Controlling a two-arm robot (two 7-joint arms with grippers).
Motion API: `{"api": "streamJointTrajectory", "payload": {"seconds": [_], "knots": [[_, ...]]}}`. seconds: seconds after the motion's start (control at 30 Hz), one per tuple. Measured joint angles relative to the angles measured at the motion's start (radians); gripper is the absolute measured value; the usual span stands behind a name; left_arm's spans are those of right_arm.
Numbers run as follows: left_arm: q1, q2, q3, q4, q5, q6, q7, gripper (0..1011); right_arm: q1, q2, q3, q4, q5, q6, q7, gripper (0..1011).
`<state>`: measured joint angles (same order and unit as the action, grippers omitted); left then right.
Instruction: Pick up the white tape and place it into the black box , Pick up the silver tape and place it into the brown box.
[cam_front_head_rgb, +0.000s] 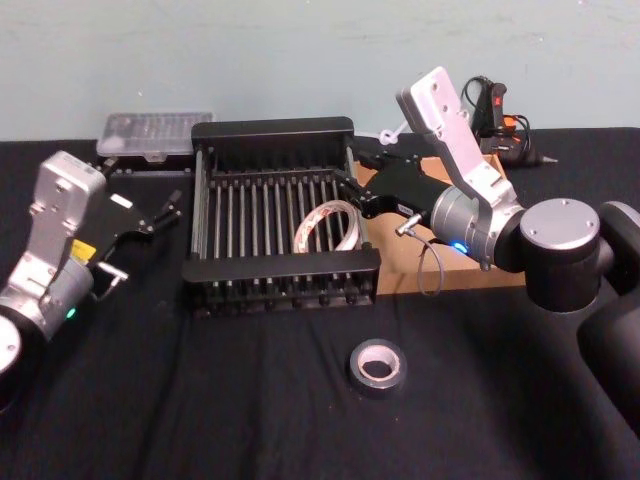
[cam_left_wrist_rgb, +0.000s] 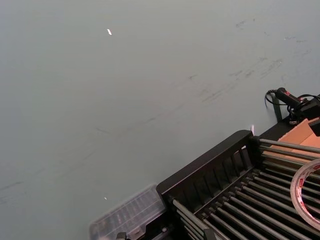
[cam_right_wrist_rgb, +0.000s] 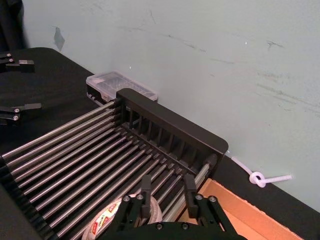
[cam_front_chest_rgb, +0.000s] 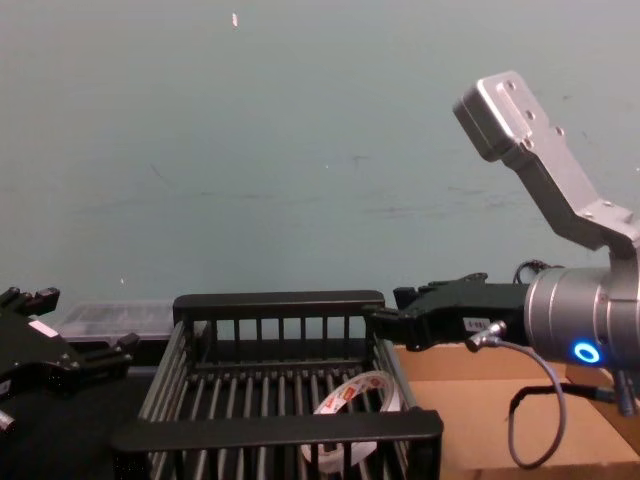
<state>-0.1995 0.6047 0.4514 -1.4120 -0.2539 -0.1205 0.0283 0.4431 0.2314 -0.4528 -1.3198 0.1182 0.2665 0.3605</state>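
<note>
- The black box, the largest thing on the table, stands in the middle; the white tape lies inside it, leaning on the bars near the right wall, so I judge the first half of the task as done
- The brown box stands just beside the black box on its right side; what shows of its floor is bare
- The right gripper hovers over the right wall of the black box, its fingers apart and holding nothing, with the white tape just below them
- The left gripper waits to the left of the black box, jaws spread, nothing between them
- The silver tape lies flat on the dark cloth, in front of both boxes and apart from them
- For the next step the right arm should lift clear of the box wall first, then come down straight over the silver tape and pinch one side of the ring through its small centre hole
</note>
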Motion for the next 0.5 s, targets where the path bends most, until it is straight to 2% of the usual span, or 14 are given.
{"api": "streamJointTrajectory", "payload": {"seconds": [0.07,0.13,0.27,0.37,0.5], "knots": [[0.0,0.0,0.0,0.0,0.0,0.0,0.0,1001,0.0,0.0,0.0,0.0,0.0,0.0,0.0,482],[0.0,0.0,0.0,0.0,0.0,0.0,0.0,1001,0.0,0.0,0.0,-0.001,0.0,0.0,0.0,514],[0.0,0.0,0.0,0.0,0.0,0.0,0.0,1001,-0.001,0.0,0.0,-0.001,0.001,0.001,0.0,684],[0.0,0.0,0.0,0.0,0.0,0.0,0.0,1001,-0.001,0.0,0.0,-0.001,0.001,0.001,0.0,741],[0.0,0.0,0.0,0.0,0.0,0.0,0.0,1001,-0.001,0.0,0.0,-0.001,0.001,0.001,0.0,886]]}}
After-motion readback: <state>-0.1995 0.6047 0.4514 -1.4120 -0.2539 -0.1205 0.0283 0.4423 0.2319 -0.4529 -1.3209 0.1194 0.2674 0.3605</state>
